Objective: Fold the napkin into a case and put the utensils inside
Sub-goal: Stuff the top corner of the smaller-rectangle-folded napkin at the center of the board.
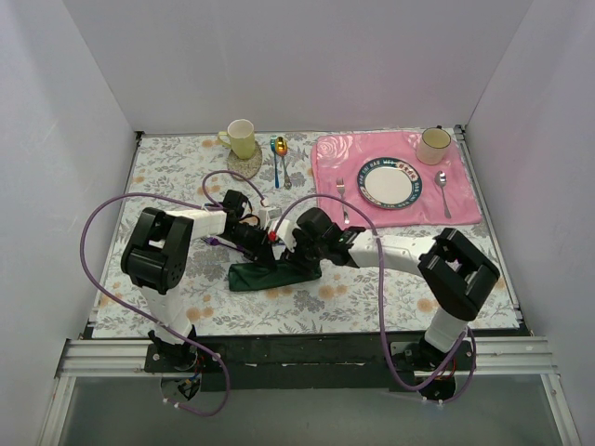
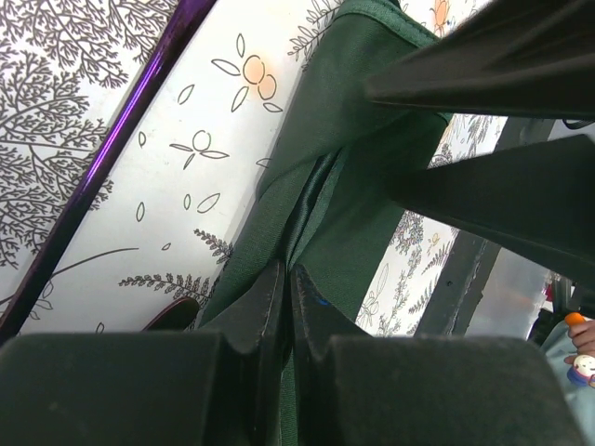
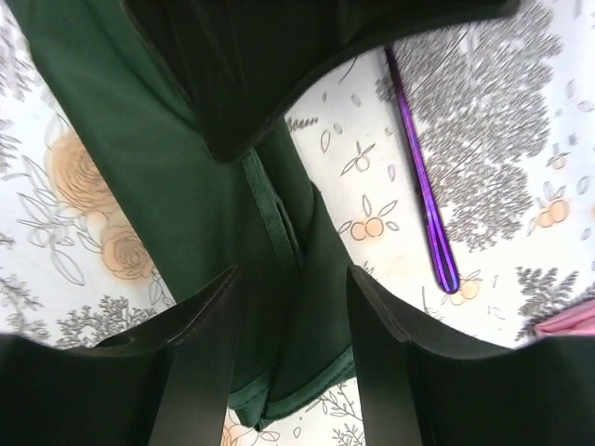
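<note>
The dark green napkin (image 1: 253,277) lies folded into a narrow strip on the floral tablecloth in front of the arms. My left gripper (image 1: 262,243) is near its middle. In the left wrist view the left gripper (image 2: 286,275) is shut on a fold of the napkin (image 2: 353,139). My right gripper (image 1: 290,253) faces it, and in the right wrist view the right gripper (image 3: 293,279) is open, straddling the napkin (image 3: 167,158). A purple utensil (image 1: 216,242) lies just left of the cloth; its handle shows in the left wrist view (image 2: 121,139) and the right wrist view (image 3: 423,186).
A yellow mug (image 1: 242,137) stands on a coaster at the back. Blue and gold spoons (image 1: 278,158) lie beside it. A pink placemat (image 1: 465,200) at the back right holds a plate (image 1: 390,181), a cup (image 1: 433,144), a silver fork (image 1: 342,200) and a spoon (image 1: 443,190).
</note>
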`<action>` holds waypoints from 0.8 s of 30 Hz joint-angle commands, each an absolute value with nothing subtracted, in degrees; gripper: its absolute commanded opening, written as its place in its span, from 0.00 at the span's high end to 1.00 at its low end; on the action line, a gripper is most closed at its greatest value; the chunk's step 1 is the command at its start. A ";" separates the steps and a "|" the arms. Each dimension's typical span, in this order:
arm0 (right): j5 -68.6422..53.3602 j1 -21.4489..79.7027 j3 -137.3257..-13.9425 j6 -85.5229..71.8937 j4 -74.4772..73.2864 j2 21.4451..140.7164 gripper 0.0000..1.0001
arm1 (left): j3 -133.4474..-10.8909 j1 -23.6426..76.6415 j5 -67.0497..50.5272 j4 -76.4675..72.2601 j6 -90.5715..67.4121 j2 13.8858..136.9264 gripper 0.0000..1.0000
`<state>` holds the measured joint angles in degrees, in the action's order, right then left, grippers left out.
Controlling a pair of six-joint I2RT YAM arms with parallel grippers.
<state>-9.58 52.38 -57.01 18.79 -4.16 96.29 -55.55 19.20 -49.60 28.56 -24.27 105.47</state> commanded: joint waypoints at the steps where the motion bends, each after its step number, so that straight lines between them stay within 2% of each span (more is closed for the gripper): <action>1: -3.71 53.43 -55.20 21.88 -1.32 98.61 0.45 | -55.37 19.16 -44.47 29.09 -22.50 106.96 1.00; 3: -1.50 53.96 -54.84 22.50 -0.53 99.58 0.52 | -55.28 19.16 -44.65 29.09 -22.50 107.05 1.00; 5: 2.01 54.40 -53.79 23.99 0.95 99.67 0.55 | -55.11 19.16 -44.65 29.09 -22.33 106.96 1.00; 8: 5.35 55.81 -52.39 25.39 2.72 99.49 0.67 | -54.93 18.99 -44.65 29.09 -22.32 107.05 1.00; 9: 6.32 56.51 -52.30 25.49 3.07 99.58 0.77 | -55.02 19.07 -44.65 29.09 -22.41 107.14 1.00; 10: 7.37 56.77 -51.95 25.49 3.16 99.67 0.83 | -55.02 19.07 -44.65 29.00 -22.41 107.14 1.00; 13: 9.66 58.01 -51.86 26.10 3.78 99.75 0.96 | -55.11 18.90 -44.65 29.09 -22.50 107.14 1.00; 19: 12.22 59.15 -51.59 26.54 4.48 101.07 0.99 | -55.28 18.28 -45.26 29.00 -23.38 106.18 1.00; 23: 12.13 59.33 -49.92 27.42 6.32 101.25 0.99 | -54.67 17.67 -47.11 26.99 -24.17 100.39 1.00; 24: 12.13 59.33 -49.57 27.51 6.42 101.51 0.99 | -54.32 17.67 -47.02 26.46 -24.87 99.33 0.95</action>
